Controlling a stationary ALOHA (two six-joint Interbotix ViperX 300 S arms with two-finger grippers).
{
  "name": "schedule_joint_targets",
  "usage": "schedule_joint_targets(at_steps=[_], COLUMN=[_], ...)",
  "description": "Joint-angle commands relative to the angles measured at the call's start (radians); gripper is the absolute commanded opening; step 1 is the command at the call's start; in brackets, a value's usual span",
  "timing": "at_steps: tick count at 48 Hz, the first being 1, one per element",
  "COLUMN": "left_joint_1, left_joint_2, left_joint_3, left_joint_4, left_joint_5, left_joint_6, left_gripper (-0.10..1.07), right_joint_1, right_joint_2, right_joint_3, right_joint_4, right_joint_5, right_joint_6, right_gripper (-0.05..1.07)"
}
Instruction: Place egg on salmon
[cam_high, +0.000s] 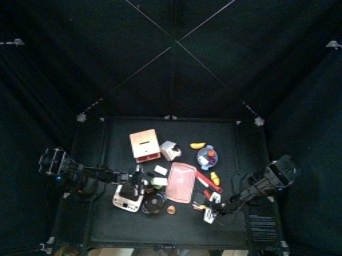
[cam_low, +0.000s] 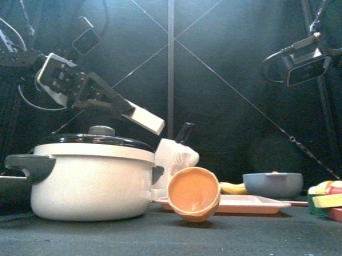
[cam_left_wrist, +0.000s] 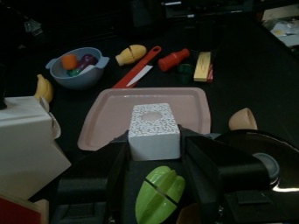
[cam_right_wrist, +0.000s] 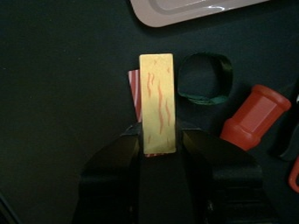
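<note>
**Egg strip gripped by the right arm, pointing straight out of its jaws**

The egg (cam_right_wrist: 156, 101) is a long, narrow yellow strip with red streaks. Its long axis runs straight out from the right gripper (cam_right_wrist: 158, 131), in line with the jaws. The jaws are closed against the two long sides of the strip's near end, and most of the strip sticks out beyond them. It lies flat-face up over the dark table, just beside a green ring (cam_right_wrist: 205, 77) and near a red piece (cam_right_wrist: 251, 115). A pale pink tray corner (cam_right_wrist: 187, 10) lies past its far end.

The pale pink tray lies flat near the table's middle. Its long axis runs from the front edge toward the back, and it is apart from the egg.

The right arm reaches in from the table's right front, with its wrist high in the front view. The left gripper (cam_left_wrist: 155, 142) hangs beside the tray, its jaws clamped on a speckled white block (cam_left_wrist: 153, 127). In the front view, the block is held up above a white pot (cam_low: 87, 185).
</note>
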Motion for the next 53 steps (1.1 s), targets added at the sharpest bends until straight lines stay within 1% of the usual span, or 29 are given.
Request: schedule_joint_targets(at_steps=[1, 14, 24, 41, 47, 53], left_joint_1=[0.003, 0.003, 0.003, 0.003, 0.003, 0.003], left_joint_2=[-0.012, -0.011, -0.011, -0.011, -0.011, -0.012], left_joint_3=[-0.009, -0.009, -0.009, -0.009, -0.009, -0.009], left_joint_4=[0.000, 0.000, 0.000, 0.000, 0.000, 0.002], left_joint_5=[-0.005, -0.005, -0.005, -0.005, -0.005, -0.005], left_joint_6=[-0.002, -0.002, -0.002, -0.002, -0.002, -0.002], left_gripper=[0.64, 0.64, 0.64, 0.64, 0.64, 0.64], right_joint_1=[0.005, 0.009, 0.031, 0.029, 0.028, 0.029], right_joint_2=[-0.015, -0.017, -0.023, -0.006, 0.000, 0.002], right_joint_3=[-0.023, -0.032, -0.032, 0.000, 0.002, -0.003], right_joint_4=[0.000, -0.005, -0.006, 0.029, 0.046, 0.049], right_joint_5=[-0.003, 0.009, 0.012, 0.021, 0.023, 0.023], right_joint_6=[-0.002, -0.002, 0.000, 0.000, 0.000, 0.000], right_gripper=[0.45, 0.45, 0.45, 0.46, 0.54, 0.67])
